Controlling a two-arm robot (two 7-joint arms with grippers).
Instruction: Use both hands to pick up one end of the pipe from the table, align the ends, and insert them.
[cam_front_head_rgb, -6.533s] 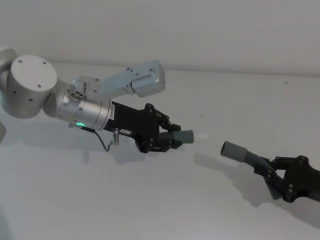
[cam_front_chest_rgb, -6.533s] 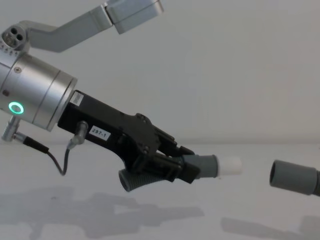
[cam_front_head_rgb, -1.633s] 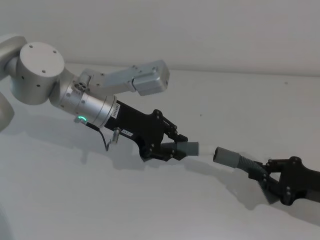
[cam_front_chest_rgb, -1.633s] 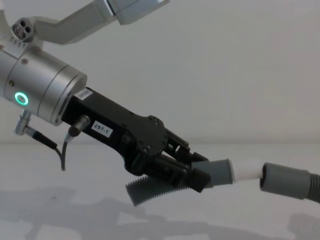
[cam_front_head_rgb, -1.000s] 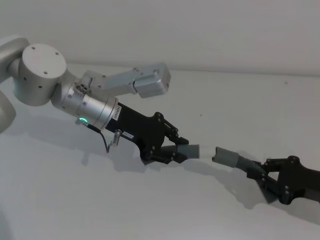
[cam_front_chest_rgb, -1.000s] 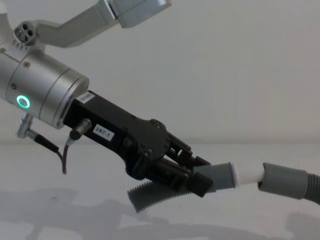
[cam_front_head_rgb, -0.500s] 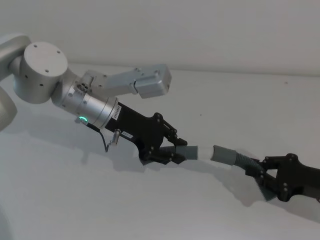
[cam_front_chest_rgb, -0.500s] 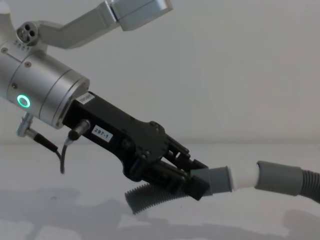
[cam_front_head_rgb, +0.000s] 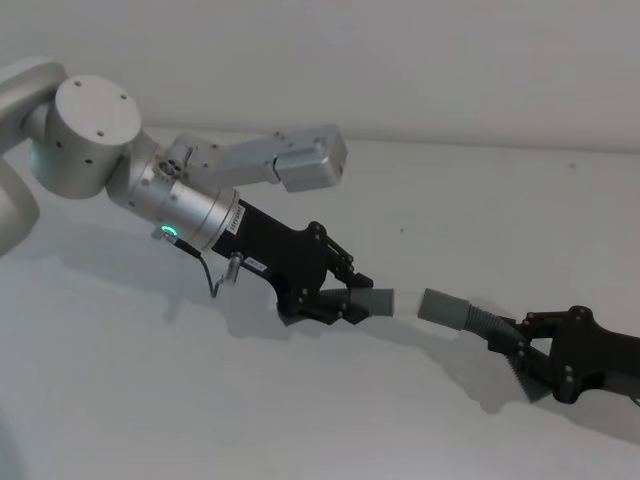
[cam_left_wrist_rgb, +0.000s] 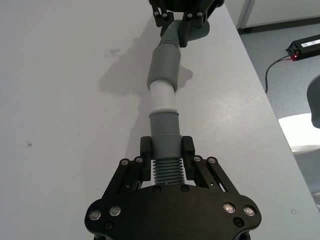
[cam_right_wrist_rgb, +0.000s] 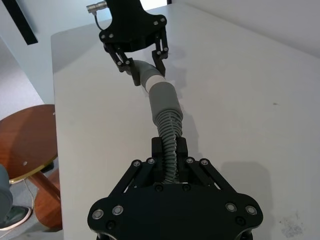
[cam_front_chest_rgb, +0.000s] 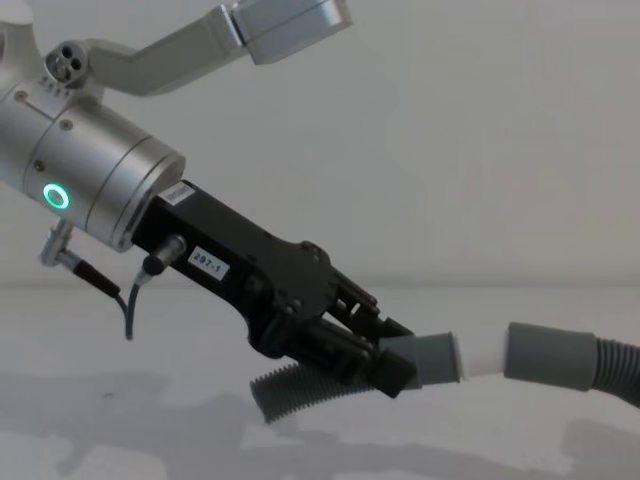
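The black two-fingered left gripper (cam_left_wrist_rgb: 166, 156) clamped the short dark grey ribbed hose (cam_front_chest_rgb: 300, 390) by its cuff, and the matching right gripper (cam_right_wrist_rgb: 170, 152) clamped the longer ribbed hose (cam_right_wrist_rgb: 169, 131), so the white plastic spigot (cam_left_wrist_rgb: 162, 96) met the facing smooth grey cuff (cam_left_wrist_rgb: 165, 63) in line.

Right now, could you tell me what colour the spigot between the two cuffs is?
White; the spigot shows best in the left wrist view.

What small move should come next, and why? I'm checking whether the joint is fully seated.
Probably keep pushing the two cuffs together along their shared line. The white spigot has entered the longer hose's cuff, but a white band shows before that cuff. The left gripper and right gripper are each shut on their hose, roughly in line.
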